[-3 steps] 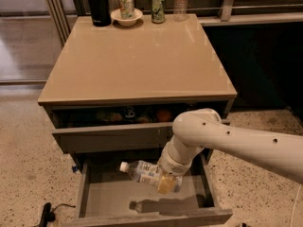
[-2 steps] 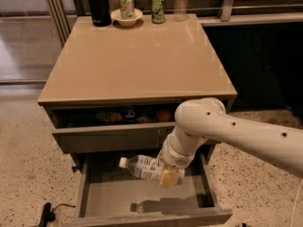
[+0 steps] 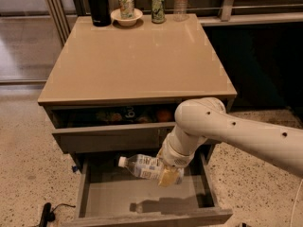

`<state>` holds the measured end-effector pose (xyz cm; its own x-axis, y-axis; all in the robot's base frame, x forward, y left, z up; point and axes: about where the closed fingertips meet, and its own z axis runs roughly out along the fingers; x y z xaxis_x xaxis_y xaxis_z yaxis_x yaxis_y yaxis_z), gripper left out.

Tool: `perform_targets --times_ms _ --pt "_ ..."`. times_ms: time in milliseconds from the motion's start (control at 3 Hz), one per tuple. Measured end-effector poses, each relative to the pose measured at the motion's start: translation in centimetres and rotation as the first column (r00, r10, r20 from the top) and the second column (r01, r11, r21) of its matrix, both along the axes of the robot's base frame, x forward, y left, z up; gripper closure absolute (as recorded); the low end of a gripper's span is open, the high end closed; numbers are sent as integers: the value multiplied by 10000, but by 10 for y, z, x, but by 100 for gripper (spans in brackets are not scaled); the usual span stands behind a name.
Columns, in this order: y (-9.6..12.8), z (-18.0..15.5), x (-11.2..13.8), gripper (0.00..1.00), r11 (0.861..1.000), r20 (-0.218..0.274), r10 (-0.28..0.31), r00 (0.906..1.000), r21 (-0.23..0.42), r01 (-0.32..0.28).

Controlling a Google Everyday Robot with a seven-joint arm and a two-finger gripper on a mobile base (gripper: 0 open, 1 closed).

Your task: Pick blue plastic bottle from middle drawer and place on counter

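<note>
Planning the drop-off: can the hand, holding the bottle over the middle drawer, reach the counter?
Probably yes. The hand grips the bottle above the drawer floor, and the front of the counter is bare. Only the part-open top drawer juts out in between, so it would have to swing out past that.

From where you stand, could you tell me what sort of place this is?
Likely an office kitchenette: a counter over drawers, drink cans and a flask at its back, speckled floor. The gripper holds the blue plastic bottle over the middle drawer.
</note>
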<state>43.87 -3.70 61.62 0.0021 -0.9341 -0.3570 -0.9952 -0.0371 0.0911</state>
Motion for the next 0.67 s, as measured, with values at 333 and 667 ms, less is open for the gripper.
perform_targets --times_ms 333,667 --pt "1 24 8 100 9995 92 16 10000 323 -19" --pt "-3 40 14 100 9980 121 -90 9999 622 82"
